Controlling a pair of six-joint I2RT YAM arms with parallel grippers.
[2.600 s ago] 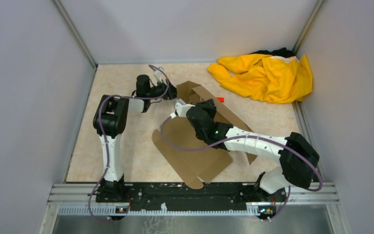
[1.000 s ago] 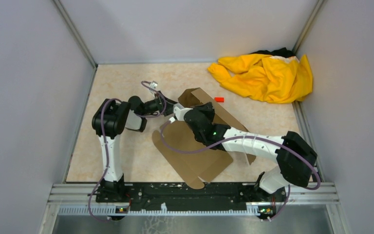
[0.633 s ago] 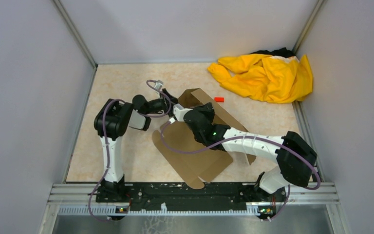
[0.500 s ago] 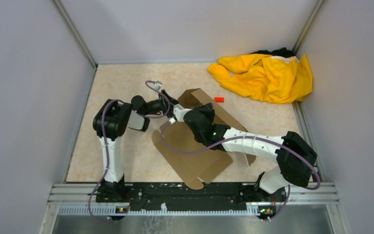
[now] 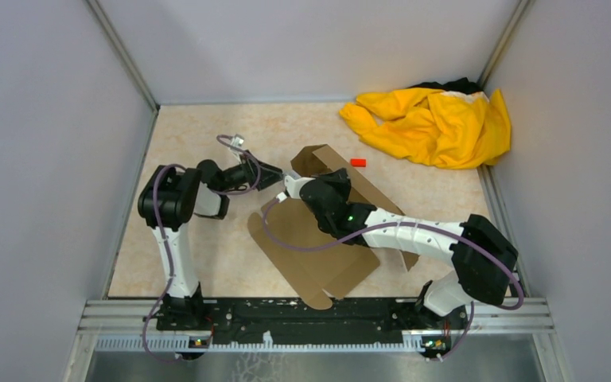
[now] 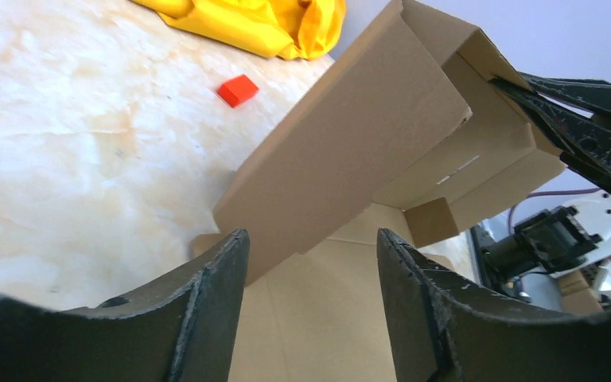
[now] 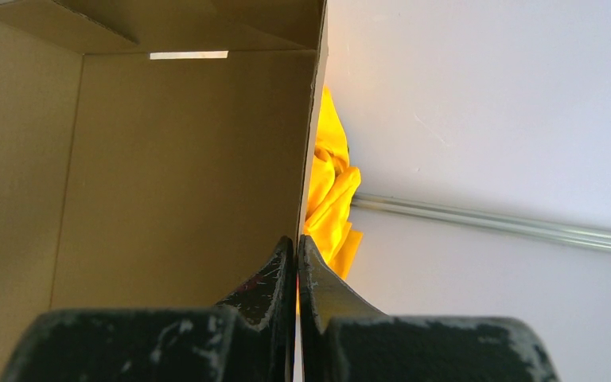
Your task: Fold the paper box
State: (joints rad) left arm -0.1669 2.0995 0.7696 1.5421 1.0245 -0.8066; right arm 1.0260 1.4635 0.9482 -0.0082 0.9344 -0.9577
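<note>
The paper box (image 5: pixel 318 251) is a brown cardboard sheet lying mid-table, its far end folded up into walls (image 5: pixel 315 159). My right gripper (image 5: pixel 296 180) is shut on the edge of one upright wall; in the right wrist view the jaws (image 7: pixel 296 243) pinch that thin cardboard edge, with the box's inside (image 7: pixel 167 175) to their left. My left gripper (image 5: pixel 274 178) is low at the box's left side and open. In its wrist view the fingers (image 6: pixel 215 294) frame the raised flap (image 6: pixel 350 159), which lies beyond their tips, untouched.
A crumpled yellow garment (image 5: pixel 433 123) fills the back right corner and shows in both wrist views (image 6: pixel 262 24) (image 7: pixel 330 199). A tiny red block (image 5: pixel 357 162) (image 6: pixel 237 90) lies just behind the box. Grey walls enclose the table on three sides.
My left arm has drawn back to the left, taking its gripper a little away from the raised flap, and its jaws have narrowed slightly. The right gripper and box have stayed put.
</note>
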